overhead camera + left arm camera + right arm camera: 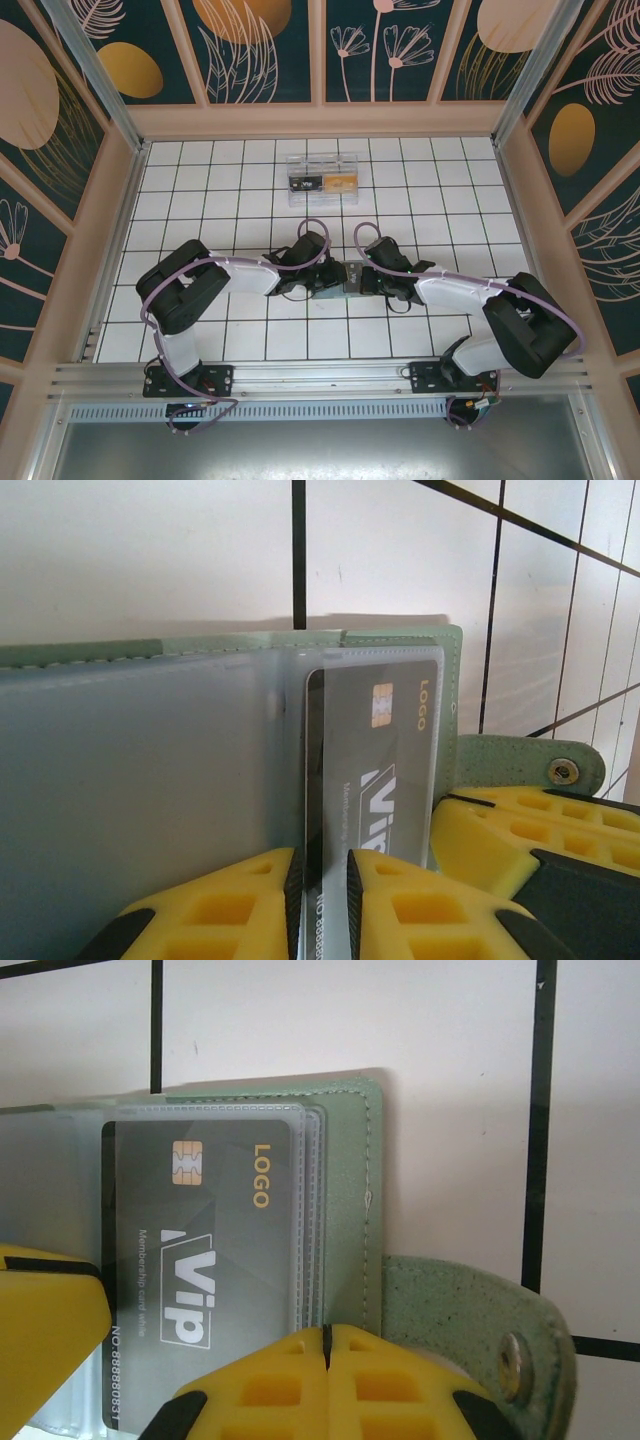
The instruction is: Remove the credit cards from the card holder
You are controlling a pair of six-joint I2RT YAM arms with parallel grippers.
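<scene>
closing on black card, left jaws, holder cut off

Top cam: high behind arm bases, looking down at white tiled table. Both wrist cams v. close, share flat grey-green folding card holder.

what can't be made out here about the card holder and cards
Overhead view: card holder mostly hidden by both arms, its cards' fine print too small to read.
Overhead view: clear box contents too small to identify.
Left wrist view: bottom of the black card hidden behind the left gripper's fingers.
Right wrist view: any cards behind the black one hidden by it.
</scene>
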